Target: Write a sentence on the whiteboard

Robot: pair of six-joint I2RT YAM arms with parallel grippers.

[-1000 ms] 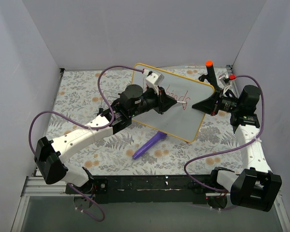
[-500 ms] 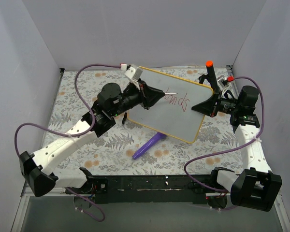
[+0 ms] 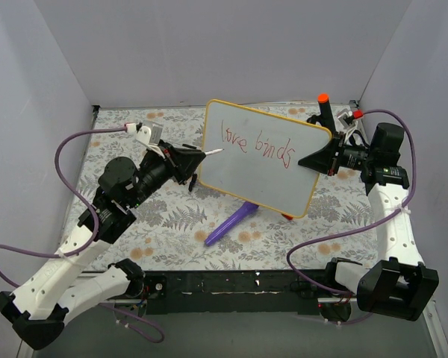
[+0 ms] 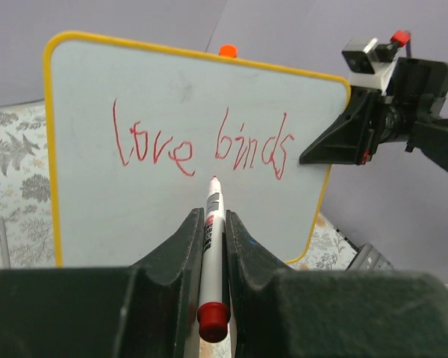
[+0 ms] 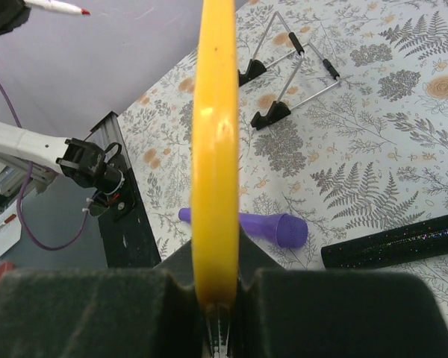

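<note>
Yellow-framed, the whiteboard [image 3: 261,168] stands tilted up off the floral tablecloth [image 3: 134,127] near the middle of the top view. Its 3 o'clock edge is pinched between the closed jaws of the right gripper [image 3: 316,158]. The sentence [image 3: 255,142], in red cursive, reads "love binds" across the upper face. At the board's 9 o'clock the left gripper [image 3: 196,159] is clamped tight on a red-capped marker [image 4: 209,246]. Its tip points just below the words and seems clear of the surface, though the gap is hard to judge. A purple object [image 3: 231,224] lies at the board's 6 o'clock.
</note>
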